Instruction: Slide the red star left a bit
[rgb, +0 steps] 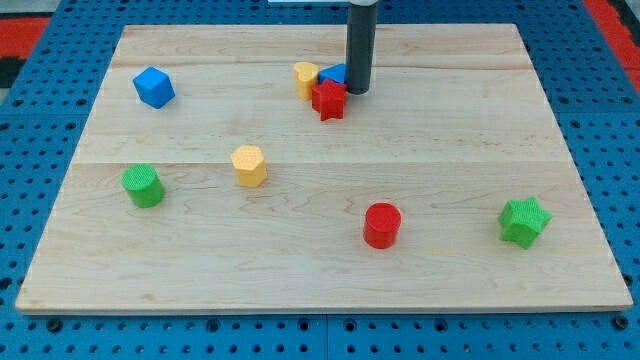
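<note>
The red star (328, 100) lies near the view's top middle of the wooden board (450, 150). A yellow block (305, 78) sits just at its upper left and a blue block (334, 74) just behind it, both touching or nearly touching it. My tip (358, 91) is down on the board right at the red star's right side, in front of the blue block, which the rod partly hides.
A blue cube (154, 87) lies at the upper left, a green cylinder (143, 185) at the left, a yellow hexagonal block (249, 165) left of centre, a red cylinder (382, 224) at the lower middle, and a green star (524, 221) at the lower right.
</note>
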